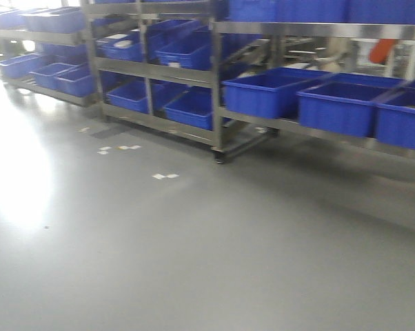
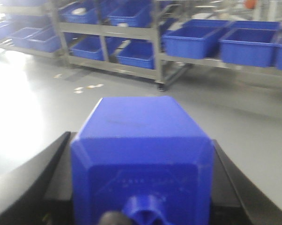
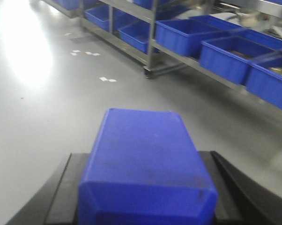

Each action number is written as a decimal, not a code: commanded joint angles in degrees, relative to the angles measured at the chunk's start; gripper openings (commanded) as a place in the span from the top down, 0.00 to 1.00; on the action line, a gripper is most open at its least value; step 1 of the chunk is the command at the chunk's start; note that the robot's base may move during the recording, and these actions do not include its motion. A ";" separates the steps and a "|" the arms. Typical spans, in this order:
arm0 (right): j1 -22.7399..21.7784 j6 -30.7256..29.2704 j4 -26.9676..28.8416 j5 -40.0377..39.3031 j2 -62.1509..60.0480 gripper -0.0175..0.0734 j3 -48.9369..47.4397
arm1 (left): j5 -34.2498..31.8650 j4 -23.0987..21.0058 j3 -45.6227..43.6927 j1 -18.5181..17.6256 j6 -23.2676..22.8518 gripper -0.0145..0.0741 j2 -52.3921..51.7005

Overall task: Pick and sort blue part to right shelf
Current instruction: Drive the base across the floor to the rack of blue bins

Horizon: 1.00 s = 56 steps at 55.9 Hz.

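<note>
Pinching one blue part (image 2: 141,126) each, left end effector (image 2: 140,159) and right end effector (image 3: 141,161) face the right shelf (image 1: 311,30), ahead-right.

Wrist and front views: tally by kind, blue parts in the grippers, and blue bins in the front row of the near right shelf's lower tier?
Blue parts: 2, one in the left gripper, one in the right gripper.
Blue bins, that front row: 3.
Total: 5.
</note>
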 commanded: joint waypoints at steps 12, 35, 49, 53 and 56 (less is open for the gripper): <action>-0.19 -0.43 -0.60 -5.10 0.96 0.58 -1.48 | -5.26 -0.07 -1.70 -0.02 -0.33 0.41 1.02; -0.19 -0.43 -0.60 -5.10 0.96 0.58 -1.48 | -5.16 -0.07 -1.70 -0.02 -0.33 0.41 1.02; -0.19 -0.43 -0.60 -5.10 0.96 0.58 -1.48 | -5.16 -0.07 -1.70 -0.02 -0.33 0.41 1.02; -0.19 -0.43 -0.60 -5.10 0.96 0.58 -1.48 | -5.16 -0.07 -1.70 -0.02 -0.33 0.41 1.02; -0.19 -0.43 -0.60 -5.10 0.96 0.58 -1.48 | -5.16 -0.07 -1.70 -0.02 -0.33 0.41 1.02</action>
